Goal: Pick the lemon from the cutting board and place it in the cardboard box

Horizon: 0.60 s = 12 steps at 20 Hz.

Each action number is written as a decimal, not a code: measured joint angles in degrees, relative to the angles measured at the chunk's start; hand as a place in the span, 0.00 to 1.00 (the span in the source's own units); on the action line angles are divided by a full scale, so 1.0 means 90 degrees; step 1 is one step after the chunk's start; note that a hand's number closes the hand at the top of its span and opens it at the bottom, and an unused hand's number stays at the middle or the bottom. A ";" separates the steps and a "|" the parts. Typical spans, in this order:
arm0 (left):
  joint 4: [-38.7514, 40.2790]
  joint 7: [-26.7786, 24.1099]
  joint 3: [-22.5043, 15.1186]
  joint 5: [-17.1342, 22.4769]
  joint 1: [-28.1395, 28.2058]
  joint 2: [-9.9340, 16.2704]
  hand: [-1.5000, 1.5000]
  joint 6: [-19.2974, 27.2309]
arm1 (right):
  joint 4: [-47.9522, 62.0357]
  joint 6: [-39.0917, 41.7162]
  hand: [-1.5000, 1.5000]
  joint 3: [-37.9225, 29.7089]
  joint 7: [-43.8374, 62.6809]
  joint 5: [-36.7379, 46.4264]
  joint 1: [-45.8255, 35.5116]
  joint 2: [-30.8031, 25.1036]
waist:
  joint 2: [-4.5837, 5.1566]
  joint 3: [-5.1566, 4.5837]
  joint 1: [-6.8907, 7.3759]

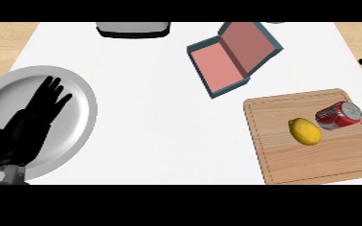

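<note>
A white counter carries the cutting board, where the lemon lies just beside a red soda can (likely to be knocked during a grasp). The left hand, fingers straight, rests over a plate; the cardboard box lies open.

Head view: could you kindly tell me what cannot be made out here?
- Right robot hand: only a black fingertip shows at the right edge of the head view.
- Grey object at the counter's far edge: cut off by the picture's top, so its kind is unclear.
- Plate: its middle is covered by the open left robot hand.
- Soda can: cropped by the right edge beside the lemon.
- Cutting board: its right side runs out of view.
</note>
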 measured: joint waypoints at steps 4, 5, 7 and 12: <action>0.0201 0.0051 0.0110 0.0021 -0.0231 0.0002 0.50 -0.0111 | -0.0183 0.0058 0.00 0.0516 0.0324 0.0748 -0.0075 -0.0009 | 0.0002 -0.0003 0.0007; 0.0244 -0.0020 0.0154 0.0018 -0.0178 0.0000 0.50 -0.0184 | -0.0248 0.0083 0.00 0.0609 0.0447 0.0881 -0.0063 0.0050 | -0.0001 -0.0003 0.0005; 0.0077 0.0071 0.0118 -0.0052 -0.0108 -0.0075 0.50 -0.0102 | -0.0320 0.0278 0.00 0.0716 0.0684 0.1043 -0.0092 0.0078 | -0.0008 -0.0003 0.0008; -0.0042 0.0203 0.0214 -0.0127 -0.0081 -0.0129 0.50 -0.0180 | -0.0314 0.0692 0.00 0.0955 0.1161 0.1483 -0.0219 0.0359 | -0.0011 -0.0001 0.0004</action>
